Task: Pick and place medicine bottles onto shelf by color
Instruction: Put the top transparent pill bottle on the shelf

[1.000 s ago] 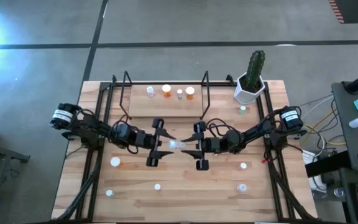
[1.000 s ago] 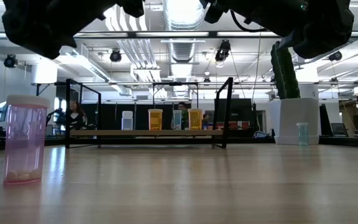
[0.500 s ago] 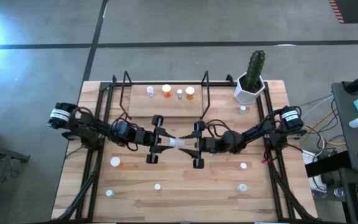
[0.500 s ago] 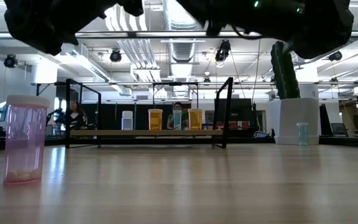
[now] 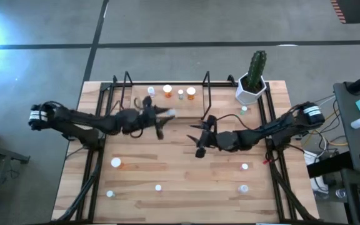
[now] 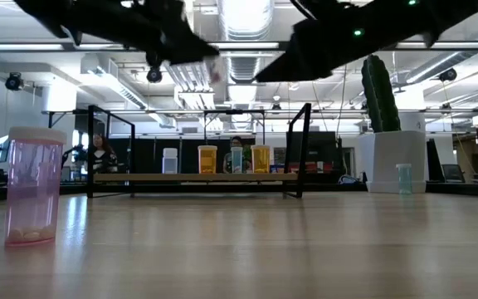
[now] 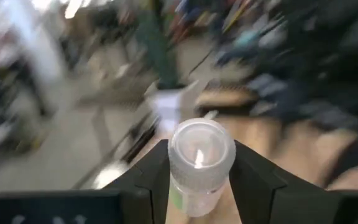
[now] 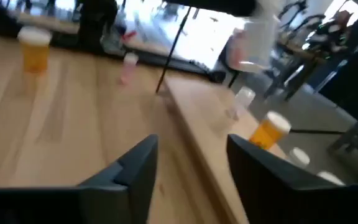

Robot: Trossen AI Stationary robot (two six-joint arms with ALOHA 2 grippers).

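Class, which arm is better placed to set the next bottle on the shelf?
Left. The left gripper is shut on a clear bottle right at the shelf; the right gripper is open and empty, farther away.

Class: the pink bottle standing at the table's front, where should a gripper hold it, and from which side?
Likely the round body just under the cap of the pink bottle, coming from above: it stands upright with straight sides.
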